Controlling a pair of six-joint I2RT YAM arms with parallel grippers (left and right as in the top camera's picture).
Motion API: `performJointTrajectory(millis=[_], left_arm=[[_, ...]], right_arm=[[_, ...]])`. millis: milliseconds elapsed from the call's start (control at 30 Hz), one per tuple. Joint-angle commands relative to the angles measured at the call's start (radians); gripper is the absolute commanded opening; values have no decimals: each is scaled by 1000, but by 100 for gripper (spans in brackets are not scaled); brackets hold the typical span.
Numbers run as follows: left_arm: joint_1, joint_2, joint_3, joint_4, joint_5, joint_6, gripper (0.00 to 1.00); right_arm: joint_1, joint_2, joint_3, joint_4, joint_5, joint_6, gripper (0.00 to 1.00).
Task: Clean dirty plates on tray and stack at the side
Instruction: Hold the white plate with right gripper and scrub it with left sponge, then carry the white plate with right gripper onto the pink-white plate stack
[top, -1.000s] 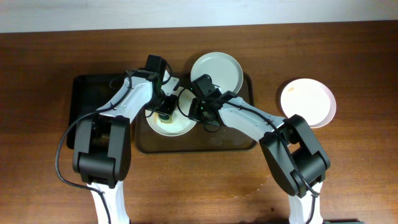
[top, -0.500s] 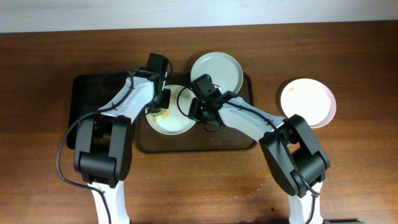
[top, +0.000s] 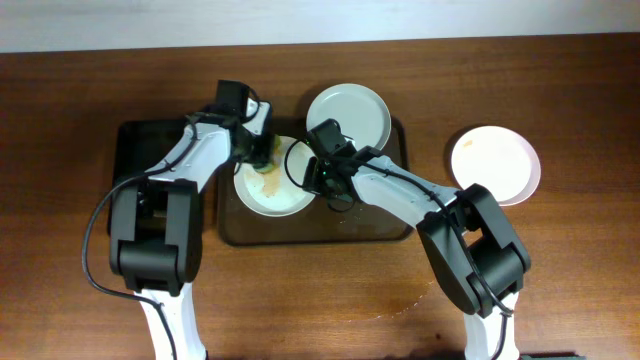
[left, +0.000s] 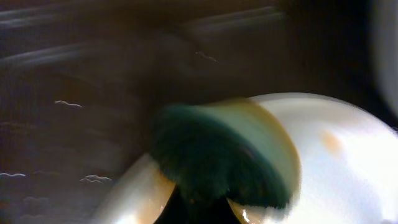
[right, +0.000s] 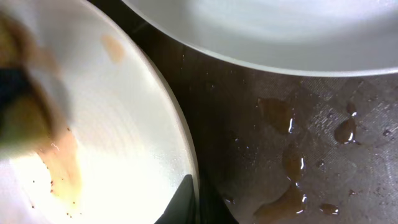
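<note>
1. Plates: the dirty plate (top: 283, 196) lies at centre-left of the frame, inside the brown tray (top: 380, 228). A second plate (top: 348, 112) sits at upper centre, overlapping the tray's far rim. A third plate (top: 495, 165) rests apart on the table (top: 560, 290) at the right. A black tray (top: 140, 160) lies at the left.
2. Grippers: the left gripper (top: 260, 150) appears clamped on a sponge (left: 217, 155), which it presses onto the dirty plate's upper-left part. The right gripper (top: 312, 178) appears closed on that plate's right rim, with a dark fingertip on each side of the edge.
3. Risks, as judged:
   - The rim hold is narrow, so scrubbing force could slide or tip the plate out of it.
   - The tray floor is wet, so a freed plate could skate into the second plate just beside it.
   - The smear (right: 62, 169) is broad, so a short pass could leave residue and a soiled plate could reach the stack.
   - The left wrist view is blurred, so sponge contact cannot be confirmed in detail.
4. Materials:
   - The plates are round, shallow, glossy white and hard-looking, with thin rims. The third has a faint pink cast.
   - The sponge has a dark green fibrous face over a soft yellow body.
   - The tray is rectangular with rounded corners and a finely textured brown floor, which carries brownish droplets (right: 289, 155).
</note>
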Motion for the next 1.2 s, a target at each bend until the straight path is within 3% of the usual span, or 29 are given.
performJointTrajectory(millis=[0, 133, 233, 333, 433, 600, 833, 900, 1033, 1167], left_arm=[[33, 50, 12, 4, -207, -37, 1], [30, 48, 335, -403, -162, -36, 1], [54, 48, 521, -584, -121, -36, 1], [85, 48, 532, -576, -121, -36, 1], [104, 49, 531, -565, -121, -36, 1], [103, 51, 531, -546, -121, -36, 1], [102, 51, 528, -539, -121, -36, 1], [102, 51, 528, -539, -121, -36, 1], [102, 51, 528, -539, -121, -36, 1], [102, 51, 528, -540, -121, -36, 1]], right_arm=[[-1, 21, -3, 0, 5, 3, 4], [-2, 20, -3, -2, -31, -31, 4], [-13, -16, 25, -47, -109, -136, 4], [-18, -81, 76, -161, -90, -254, 4], [-6, -197, 96, -299, 55, -315, 4], [85, -399, 97, -452, 585, -338, 4], [351, -404, 97, -513, 1328, -346, 4], [404, -404, 97, -512, 1444, -345, 4], [426, -404, 97, -513, 1486, -344, 4], [409, -415, 97, -514, 1374, -325, 4]])
